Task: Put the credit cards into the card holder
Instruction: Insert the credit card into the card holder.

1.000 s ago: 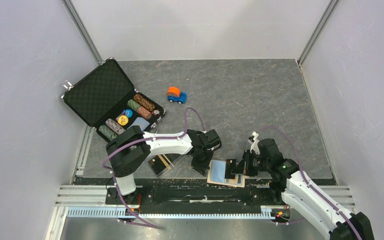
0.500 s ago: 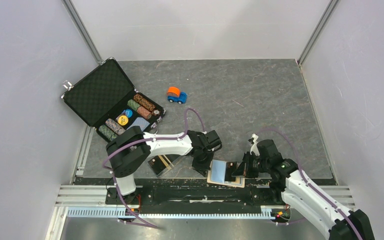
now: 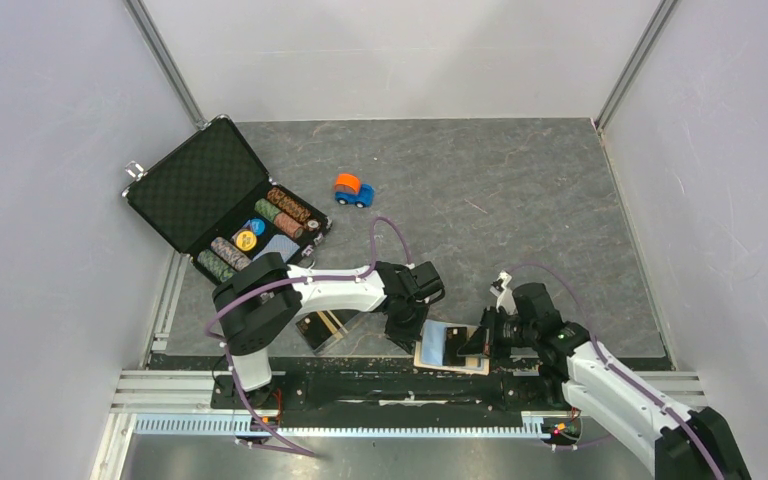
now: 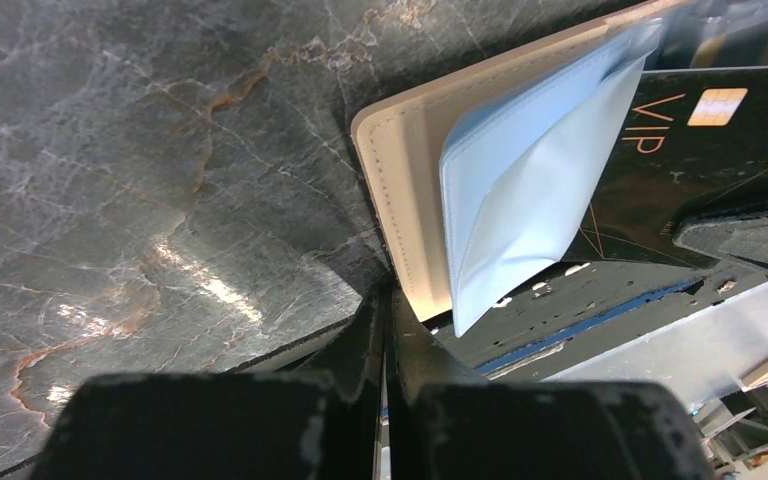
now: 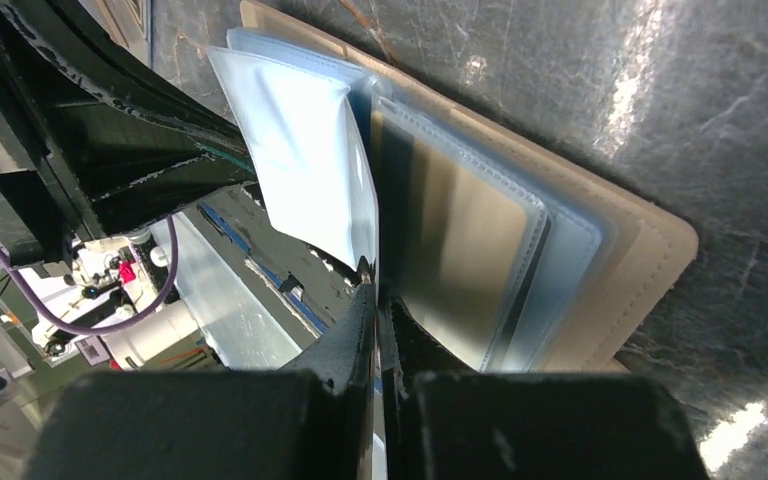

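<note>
The left gripper [image 4: 385, 298] was fully closed, its tips set against the stitched edge of the card holder [image 4: 400, 180]; whether it pinched that edge could not be told. The right gripper [image 5: 375, 285], closed too, gripped the black card [image 4: 680, 150] over the holder's side away from the left gripper. The holder lay open on the grey marbled table [image 4: 160, 150] between the two grippers, beige, with pale blue sleeves [image 4: 520, 190] fanned up from it. Only the left wrist view showed the card's gold "VIP" lettering and chip. The right wrist view caught that card edge-on but revealed a gold surface [image 5: 460, 230] inside a clear sleeve.
</note>
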Motion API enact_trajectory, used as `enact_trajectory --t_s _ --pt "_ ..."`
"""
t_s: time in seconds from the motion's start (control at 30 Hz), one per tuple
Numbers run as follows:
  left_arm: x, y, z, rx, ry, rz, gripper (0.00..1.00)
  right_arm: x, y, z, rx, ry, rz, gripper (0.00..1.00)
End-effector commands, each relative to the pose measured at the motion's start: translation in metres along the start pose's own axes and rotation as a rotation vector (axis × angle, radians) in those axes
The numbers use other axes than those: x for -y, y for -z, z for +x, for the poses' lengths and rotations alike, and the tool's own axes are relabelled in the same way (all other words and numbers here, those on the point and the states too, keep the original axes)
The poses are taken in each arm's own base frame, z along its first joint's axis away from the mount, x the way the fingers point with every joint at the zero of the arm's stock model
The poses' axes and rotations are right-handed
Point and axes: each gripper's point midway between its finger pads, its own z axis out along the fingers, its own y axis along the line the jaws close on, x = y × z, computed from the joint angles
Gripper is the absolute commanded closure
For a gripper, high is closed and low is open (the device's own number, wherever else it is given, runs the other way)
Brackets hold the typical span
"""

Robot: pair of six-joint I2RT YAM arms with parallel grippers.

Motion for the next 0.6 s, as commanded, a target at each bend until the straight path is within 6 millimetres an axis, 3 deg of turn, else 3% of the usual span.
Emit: enact_trajectory --t_s 0.0,0.17,0.57 --pt "-0.006 -0.020 0.009 -0.019 0.023 -0.042 0.98 0.012 -0.004 0.005 -0.031 0.038 0.028 1.00" --pt "-0.006 -0.020 0.010 -0.021 0.029 -0.041 0.98 0.022 -0.007 0.001 -0.028 0.076 0.075 1.00" --pt "-0.008 -0.022 0.012 -0.031 0.032 -0.047 0.98 0.023 0.002 -0.038 -0.007 0.277 0.204 1.00"
